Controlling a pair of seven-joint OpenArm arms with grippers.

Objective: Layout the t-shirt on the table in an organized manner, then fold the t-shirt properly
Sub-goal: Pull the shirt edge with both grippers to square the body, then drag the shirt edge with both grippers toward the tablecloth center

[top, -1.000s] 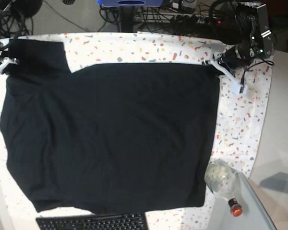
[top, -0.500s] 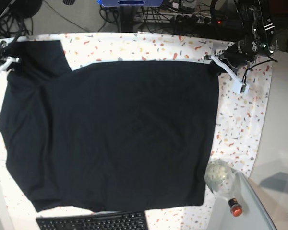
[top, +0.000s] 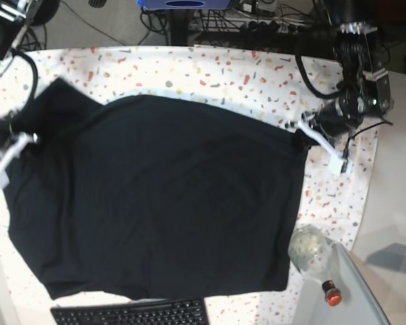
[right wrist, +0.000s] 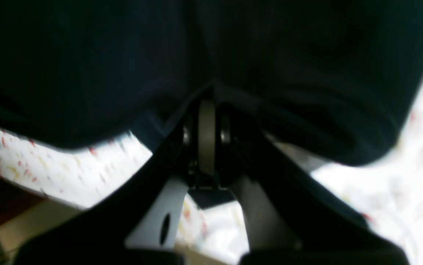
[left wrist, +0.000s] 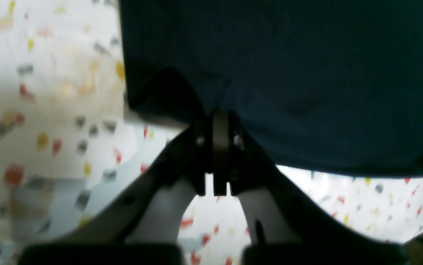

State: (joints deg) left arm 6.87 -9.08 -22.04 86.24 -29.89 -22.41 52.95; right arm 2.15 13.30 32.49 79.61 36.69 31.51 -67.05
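Observation:
The black t-shirt [top: 155,203] lies spread over most of the speckled table [top: 210,68], its far edge bowed. My left gripper [top: 300,139] is shut on the shirt's far right corner. In the left wrist view the left gripper [left wrist: 220,123] pinches the hem of the t-shirt [left wrist: 307,73] just above the table [left wrist: 49,110]. My right gripper [top: 27,139] is shut on the shirt's left side below the sleeve. In the right wrist view the right gripper [right wrist: 207,110] bites into dark folds of the t-shirt [right wrist: 123,55].
A black keyboard [top: 132,313] lies along the near edge under the shirt's hem. A clear red-capped bottle [top: 331,295] stands at the near right corner. Cables and equipment crowd the floor behind the table.
Both grippers have moved toward the near side, dragging the shirt's far corners with them. The far edge, straight before, now arches between them.

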